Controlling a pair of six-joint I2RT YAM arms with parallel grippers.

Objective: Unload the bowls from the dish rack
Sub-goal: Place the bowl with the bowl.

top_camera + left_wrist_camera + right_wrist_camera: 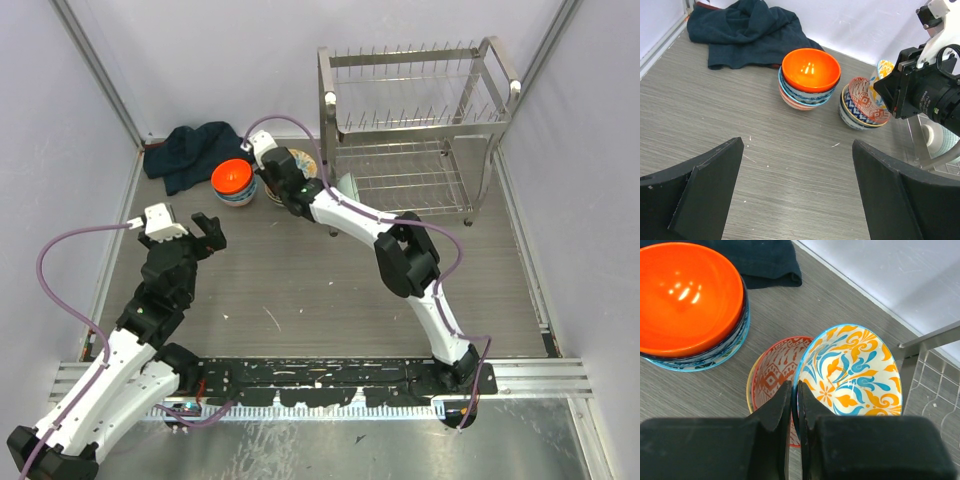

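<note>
Seemingly at the stacking step, pinching the floral bowl [850,370] by its rim in the right pincer [794,405], tilted over the red-patterned bowl [772,375] on the desk [300,290] left of the dish rack [420,110], with the left pincer [796,145] spread wide, idle; next, level, seat inside, release gently.

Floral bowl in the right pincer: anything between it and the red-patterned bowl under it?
Nothing visible. The right pincer is shut on the floral bowl at its rim; the bowl is tilted right over the red-patterned bowl. The orange bowl stack stands apart on one side, the dish rack leg on the other.
</note>
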